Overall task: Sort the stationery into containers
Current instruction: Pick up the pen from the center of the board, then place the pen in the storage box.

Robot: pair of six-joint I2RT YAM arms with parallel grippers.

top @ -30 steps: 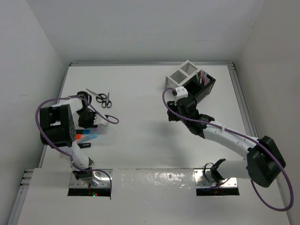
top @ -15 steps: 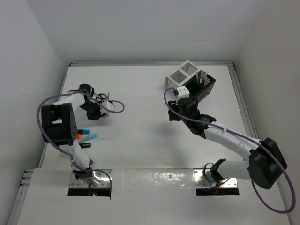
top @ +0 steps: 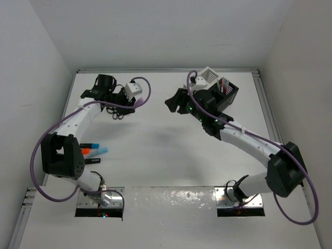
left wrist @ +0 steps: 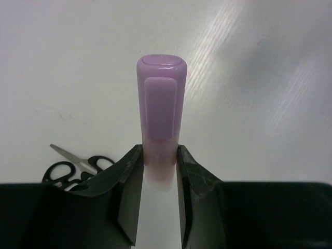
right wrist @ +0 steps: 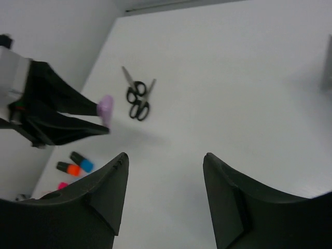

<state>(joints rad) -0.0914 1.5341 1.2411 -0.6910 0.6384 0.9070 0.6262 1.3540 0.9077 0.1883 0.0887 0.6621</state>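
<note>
My left gripper (left wrist: 160, 155) is shut on a purple highlighter (left wrist: 161, 114), which sticks out forward between its jaws. It hangs in the air over the black-handled scissors (left wrist: 72, 170), which lie on the table at the back left (top: 115, 111). My right gripper (top: 173, 105) stands open and empty in mid-table, facing left toward the highlighter (right wrist: 106, 109) and the scissors (right wrist: 137, 98). The white box (top: 207, 78) and the black box (top: 227, 97) stand joined at the back right. Coloured pens (top: 224, 84) stand in the black one.
An orange highlighter (top: 89, 151) and a blue one (top: 101, 150) lie by the table's left edge, with a small black piece (top: 93, 161) just in front of them. A pink tip (right wrist: 62, 185) shows beside them in the right wrist view. Walls close in on the left, back and right.
My left gripper closed on the purple highlighter near the left edge and swung it up and back over the scissors. My right gripper rose and moved left and toward the back.
</note>
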